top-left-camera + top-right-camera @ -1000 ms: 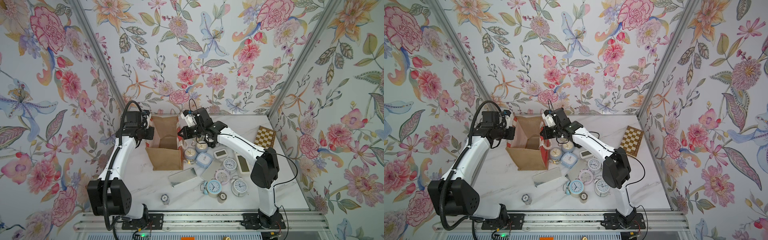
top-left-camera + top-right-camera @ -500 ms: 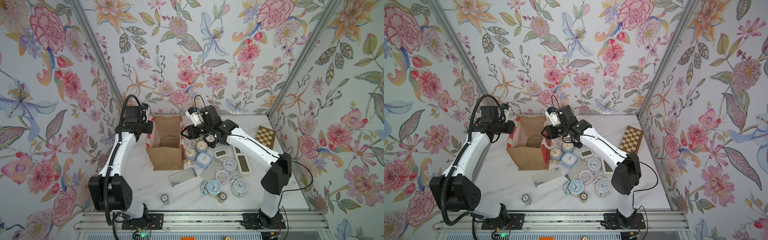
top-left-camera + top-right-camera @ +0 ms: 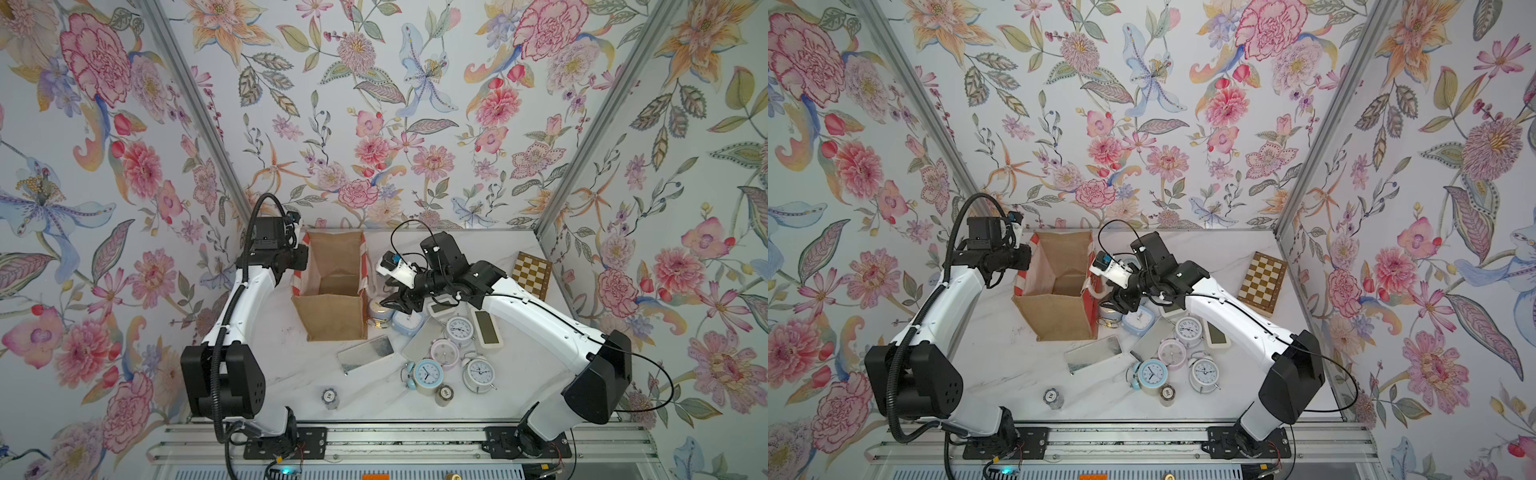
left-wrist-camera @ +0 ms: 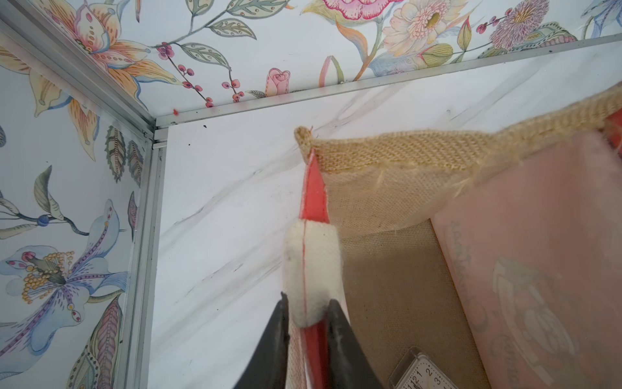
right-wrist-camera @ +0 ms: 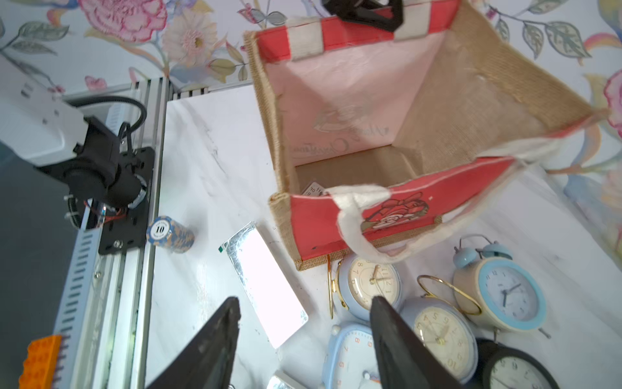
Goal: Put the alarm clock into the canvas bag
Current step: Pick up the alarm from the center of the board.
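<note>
The canvas bag (image 3: pixel 332 316) (image 3: pixel 1059 318) stands upright and open at the back of the table. My left gripper (image 3: pixel 305 257) (image 3: pixel 1027 258) (image 4: pixel 308 303) is closing on the rim of its red-and-white striped side, over a white band. A small square alarm clock (image 4: pixel 417 374) (image 5: pixel 313 190) lies on the bag's floor. My right gripper (image 3: pixel 392 301) (image 3: pixel 1121 303) (image 5: pixel 304 299) is open and empty. It hovers to the right of the bag over a round blue alarm clock (image 5: pixel 368 286) (image 3: pixel 378 309) and a square blue one (image 5: pixel 350 353).
More clocks (image 3: pixel 426 374) crowd the table right of the bag, with a white digital clock (image 3: pixel 486 328). Two shiny flat plates (image 3: pixel 365 353) lie in front of the bag. Poker-chip stacks (image 3: pixel 330 397) (image 3: pixel 444 392) stand near the front edge. A chessboard (image 3: pixel 534 274) lies at the back right.
My right gripper has drawn back from the bag's mouth to the right, risen a little over the clocks, and opened. My left gripper has stayed at the bag's striped side rim.
</note>
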Robot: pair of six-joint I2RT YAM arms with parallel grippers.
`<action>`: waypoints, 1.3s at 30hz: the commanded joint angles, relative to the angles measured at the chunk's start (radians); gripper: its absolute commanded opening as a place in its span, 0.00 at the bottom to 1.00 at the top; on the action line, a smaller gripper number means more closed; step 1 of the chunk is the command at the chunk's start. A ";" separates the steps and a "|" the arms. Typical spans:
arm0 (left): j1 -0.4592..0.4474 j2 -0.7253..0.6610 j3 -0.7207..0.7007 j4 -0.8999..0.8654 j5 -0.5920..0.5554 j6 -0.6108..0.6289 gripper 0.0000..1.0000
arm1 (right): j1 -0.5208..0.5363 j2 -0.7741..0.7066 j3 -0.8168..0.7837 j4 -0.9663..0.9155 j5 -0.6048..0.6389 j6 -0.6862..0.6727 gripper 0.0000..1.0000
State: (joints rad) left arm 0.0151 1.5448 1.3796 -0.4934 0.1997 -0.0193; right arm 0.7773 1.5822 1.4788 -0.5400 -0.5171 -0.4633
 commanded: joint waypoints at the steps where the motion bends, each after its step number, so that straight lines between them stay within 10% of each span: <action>1: 0.006 -0.009 -0.028 0.026 0.022 0.014 0.15 | 0.028 -0.038 -0.031 -0.046 -0.072 -0.237 0.64; 14: 0.008 -0.026 -0.044 0.058 0.059 -0.034 0.06 | 0.230 0.135 -0.050 -0.154 0.189 -0.635 0.58; 39: 0.006 -0.045 -0.113 0.136 0.087 0.004 0.04 | 0.309 0.541 0.204 -0.203 0.326 -0.544 0.85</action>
State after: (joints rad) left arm 0.0151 1.5208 1.2915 -0.3759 0.2642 -0.0326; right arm 1.0798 2.0914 1.6459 -0.6861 -0.2050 -1.0386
